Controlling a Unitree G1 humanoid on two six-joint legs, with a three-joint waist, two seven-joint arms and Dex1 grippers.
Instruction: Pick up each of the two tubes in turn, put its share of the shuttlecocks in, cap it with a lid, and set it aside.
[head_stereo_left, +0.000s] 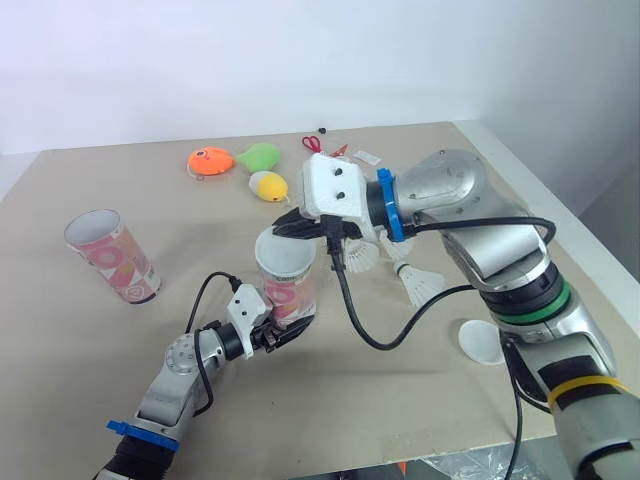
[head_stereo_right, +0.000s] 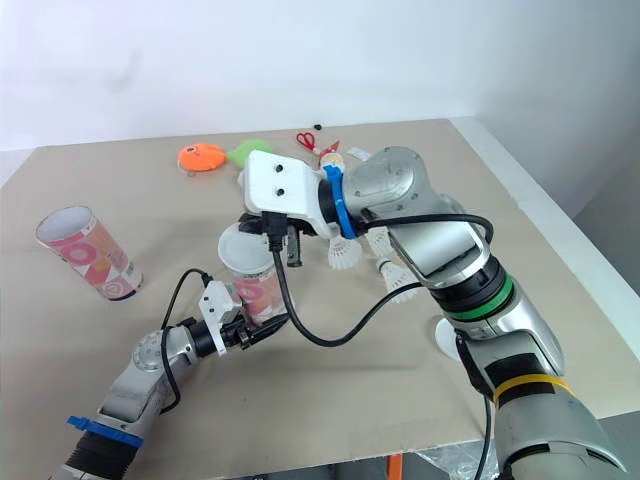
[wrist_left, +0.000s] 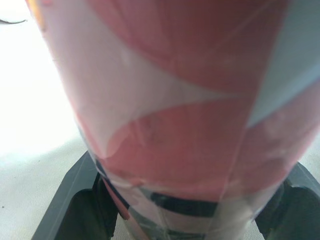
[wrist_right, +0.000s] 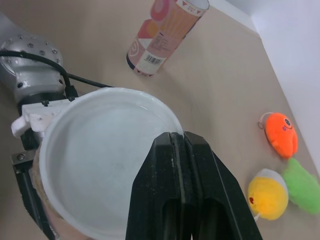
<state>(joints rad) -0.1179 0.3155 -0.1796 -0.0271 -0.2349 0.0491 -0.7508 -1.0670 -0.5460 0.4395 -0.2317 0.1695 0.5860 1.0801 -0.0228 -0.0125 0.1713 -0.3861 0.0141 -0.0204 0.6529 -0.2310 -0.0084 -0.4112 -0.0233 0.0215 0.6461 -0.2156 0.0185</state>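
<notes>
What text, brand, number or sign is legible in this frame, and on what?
None can be read.
Second tube: barcode label and small print, too small to read.
Held tube: dark print near its base, blurred.
Lid: blank.

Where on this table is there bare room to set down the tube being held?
Bare table lies between the other tube and the held tube, and along the far left edge beside the orange toy. It is crowded right of the held tube: shuttlecocks, a loose lid, and behind it the yellow toy.
</notes>
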